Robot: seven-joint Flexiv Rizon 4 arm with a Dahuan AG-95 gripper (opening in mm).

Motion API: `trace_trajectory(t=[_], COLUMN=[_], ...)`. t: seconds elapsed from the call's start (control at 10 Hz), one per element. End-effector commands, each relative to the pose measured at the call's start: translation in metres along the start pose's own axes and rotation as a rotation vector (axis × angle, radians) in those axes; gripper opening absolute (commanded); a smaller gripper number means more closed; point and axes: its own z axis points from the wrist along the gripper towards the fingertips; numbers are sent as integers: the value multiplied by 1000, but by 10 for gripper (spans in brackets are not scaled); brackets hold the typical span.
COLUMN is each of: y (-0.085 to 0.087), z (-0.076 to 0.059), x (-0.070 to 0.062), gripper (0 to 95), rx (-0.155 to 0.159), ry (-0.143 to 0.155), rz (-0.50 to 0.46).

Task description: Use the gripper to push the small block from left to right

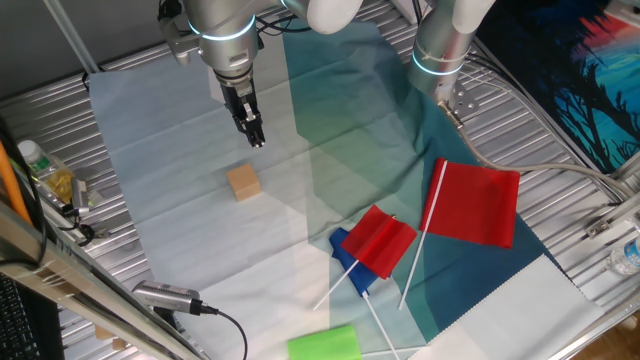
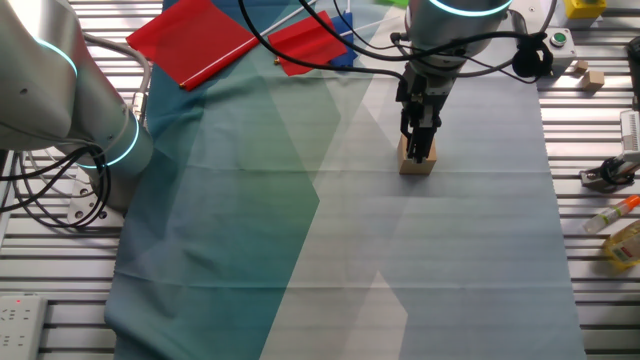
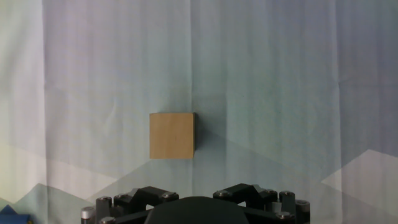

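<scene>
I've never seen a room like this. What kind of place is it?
Probably a robot lab: two silver-grey robot arms stand over a slatted metal table, with loose black cables.

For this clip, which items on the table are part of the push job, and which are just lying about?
Part of the job:
- the gripper
- the small block

Lying about:
- the large red flag
- the small red flag
- the green flag
- the idle arm
- the plastic bottle
</scene>
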Motion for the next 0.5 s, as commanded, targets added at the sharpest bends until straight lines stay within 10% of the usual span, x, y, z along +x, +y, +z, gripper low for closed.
trace_trajectory(t=[0.1, 0.5], y=[0, 0], z=[0, 0], x=[0, 0], gripper=[0, 0], rx=[4, 9], ry=[-22, -21], rz=[-232, -234])
